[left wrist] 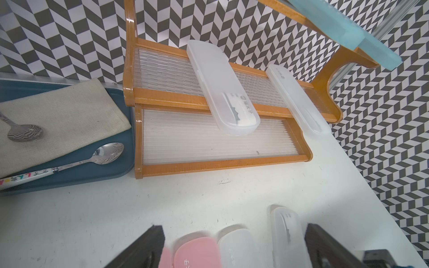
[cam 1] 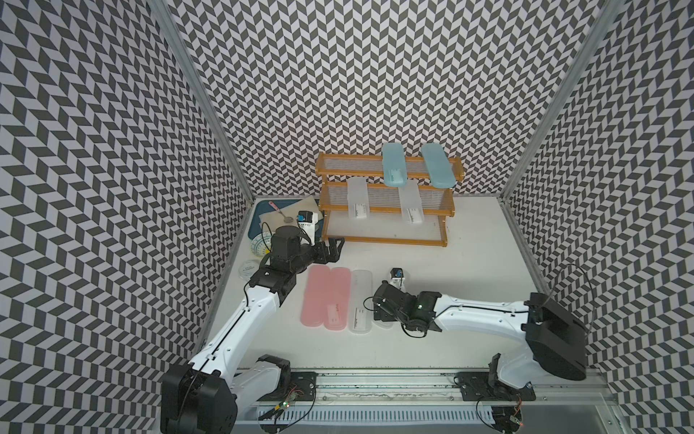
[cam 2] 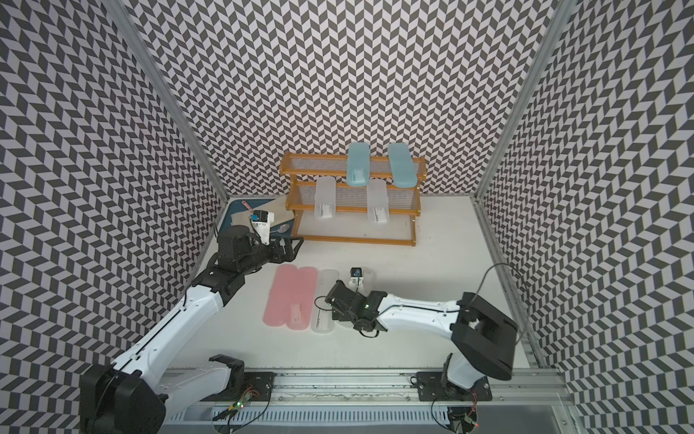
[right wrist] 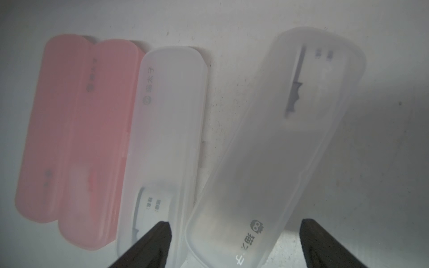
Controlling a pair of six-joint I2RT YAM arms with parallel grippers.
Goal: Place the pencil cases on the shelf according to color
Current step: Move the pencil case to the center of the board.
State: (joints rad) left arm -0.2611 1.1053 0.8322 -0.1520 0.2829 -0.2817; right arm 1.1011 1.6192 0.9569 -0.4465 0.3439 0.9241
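The shelf [cam 1: 386, 240] [left wrist: 222, 163] stands at the back. Two light blue pencil cases [cam 1: 393, 165] [cam 1: 438, 167] lie on its top tier and two frosted white ones [cam 1: 356, 199] [cam 1: 410, 204] on the middle tier. On the table lie two pink cases [cam 1: 314, 297] [cam 1: 338, 300], side by side, and a white one [cam 1: 361, 302]. A further white case [right wrist: 278, 139] lies slanted beside them. My right gripper [right wrist: 234, 246] [cam 1: 381, 304] is open and straddles this case's end, with gaps at both fingers. My left gripper [left wrist: 234, 253] [cam 1: 335, 248] hangs open and empty near the shelf's front left corner.
A dark blue tray [cam 1: 258, 221] [left wrist: 69, 176] with a beige cloth and two spoons sits at the back left against the shelf. A patterned bowl and a round clear lid [cam 1: 260, 242] [cam 1: 248, 268] lie by the left wall. Patterned walls close in three sides.
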